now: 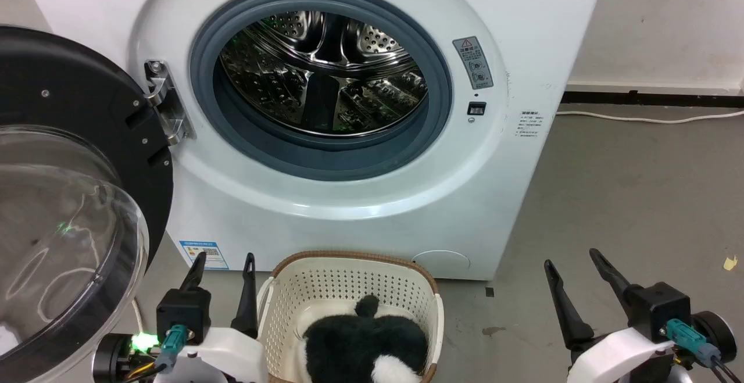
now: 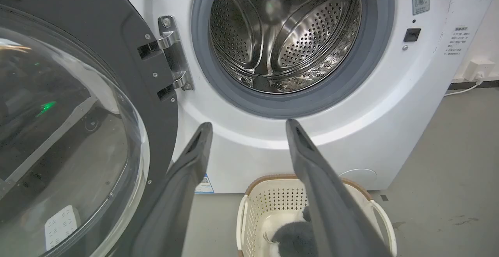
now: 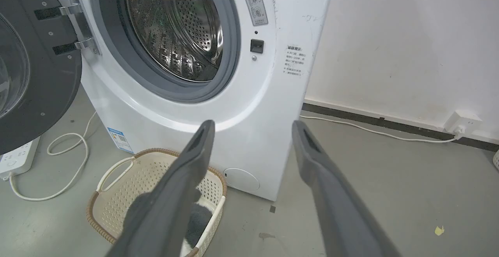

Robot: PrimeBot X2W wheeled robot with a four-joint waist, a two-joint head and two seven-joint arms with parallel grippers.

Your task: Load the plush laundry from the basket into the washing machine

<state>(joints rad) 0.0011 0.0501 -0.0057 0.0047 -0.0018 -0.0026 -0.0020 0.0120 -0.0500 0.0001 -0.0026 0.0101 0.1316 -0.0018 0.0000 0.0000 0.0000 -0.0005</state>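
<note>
Black-and-white plush laundry (image 1: 363, 345) lies low in the cream basket (image 1: 349, 281) at six o'clock of our head view, on the floor just beside the foot of the washing machine (image 1: 360, 214). Our left gripper (image 1: 225, 255) hangs at seven o'clock, close by the basket's side. Our right gripper (image 1: 571, 256) waits at four o'clock, well apart from it. Both have their fingers spread wide and hold nothing.

We judge the pickup not yet begun, and several things could spoil it:
- The long fur could let the fingers pinch pile alone, so the toy slips free over the floor.
- The light basket may tip or rise with the toy if a finger catches its perforated wall.
- The black-framed dome door (image 1: 75, 197) stands open at nine o'clock, near our left arm's likely path.
- The grey gasket (image 1: 325, 159) at twelve o'clock could snag a trailing limb short of the steel drum (image 1: 325, 75).
</note>
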